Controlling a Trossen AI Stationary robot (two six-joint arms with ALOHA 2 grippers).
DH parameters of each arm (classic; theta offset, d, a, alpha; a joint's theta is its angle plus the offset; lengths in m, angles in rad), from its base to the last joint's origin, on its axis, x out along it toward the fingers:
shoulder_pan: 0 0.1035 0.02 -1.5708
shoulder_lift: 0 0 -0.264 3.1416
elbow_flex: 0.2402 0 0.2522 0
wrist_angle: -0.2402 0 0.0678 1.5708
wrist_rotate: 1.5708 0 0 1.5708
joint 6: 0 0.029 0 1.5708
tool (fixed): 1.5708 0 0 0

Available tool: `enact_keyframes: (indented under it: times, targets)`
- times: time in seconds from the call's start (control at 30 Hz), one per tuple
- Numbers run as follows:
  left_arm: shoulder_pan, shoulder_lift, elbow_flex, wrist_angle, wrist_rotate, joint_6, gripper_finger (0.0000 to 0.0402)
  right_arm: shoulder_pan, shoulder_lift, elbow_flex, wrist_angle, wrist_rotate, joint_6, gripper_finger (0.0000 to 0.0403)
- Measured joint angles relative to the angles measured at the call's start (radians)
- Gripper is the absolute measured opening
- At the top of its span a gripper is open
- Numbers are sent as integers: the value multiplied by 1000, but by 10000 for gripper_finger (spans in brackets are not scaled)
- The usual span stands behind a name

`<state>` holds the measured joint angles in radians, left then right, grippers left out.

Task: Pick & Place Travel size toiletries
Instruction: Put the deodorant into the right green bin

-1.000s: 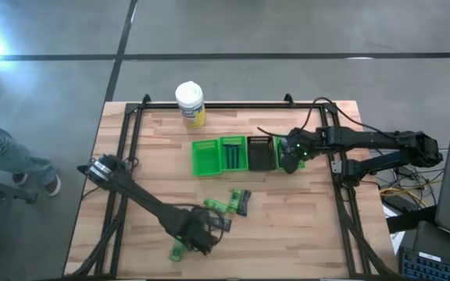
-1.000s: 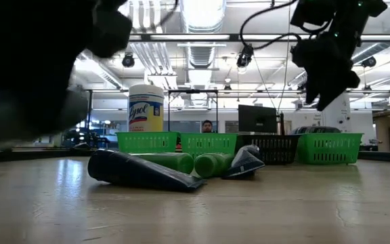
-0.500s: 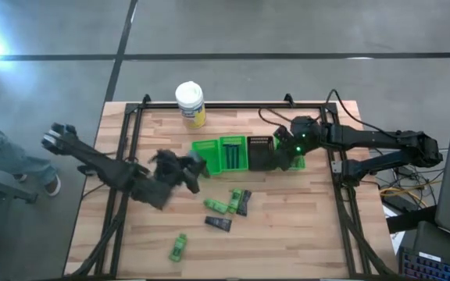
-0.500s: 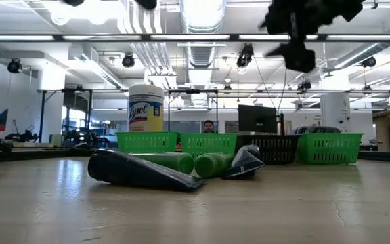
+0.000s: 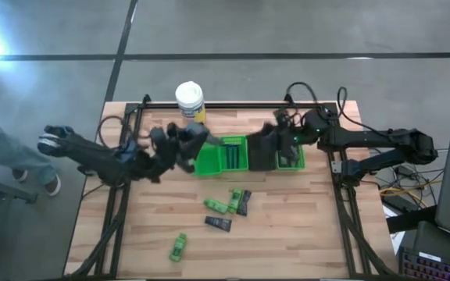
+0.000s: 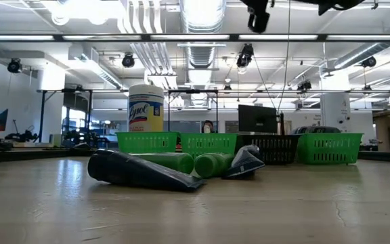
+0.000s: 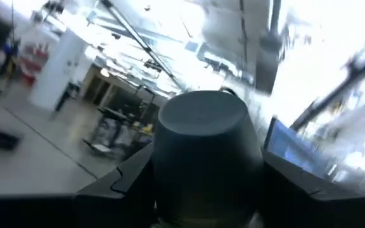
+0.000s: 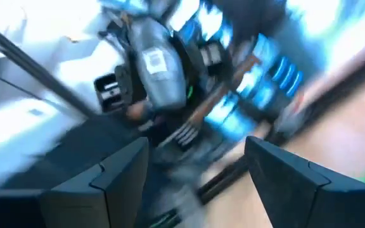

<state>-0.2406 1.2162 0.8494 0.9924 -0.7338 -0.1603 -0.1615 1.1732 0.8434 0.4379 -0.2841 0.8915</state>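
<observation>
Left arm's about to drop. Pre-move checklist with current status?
1. Grip: ok. The left gripper is closed on a dark grey round-capped tube, with a finger on each side.
2. Drop position: cannot tell. The left gripper sits at the left edge of the leftmost green square tray; whether it is centred is not visible.
3. Right gripper: ok. It is open and empty, above the black square tray.
4. Arm spacing: ok. The middle green tray lies between the grippers.
5. Table cleared: not ok. A lone bright green bottle and a cluster of four toiletries lie on the wood.
</observation>
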Motion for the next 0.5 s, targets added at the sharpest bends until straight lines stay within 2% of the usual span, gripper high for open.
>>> enact_keyframes:
  times: [0.17,0.27,0.43,0.5]
  targets:
    - [131,59,50,-10,16,-296,215,68,-10,34,-70,335,-534,252]
    - [179,91,100,-44,24,-380,215,99,-9,68,-120,458,-766,245]
    - [235,148,187,-105,145,-437,213,112,-6,107,-152,537,-873,240]
    - [245,173,216,-121,164,-444,213,112,-7,118,-149,571,-897,242]
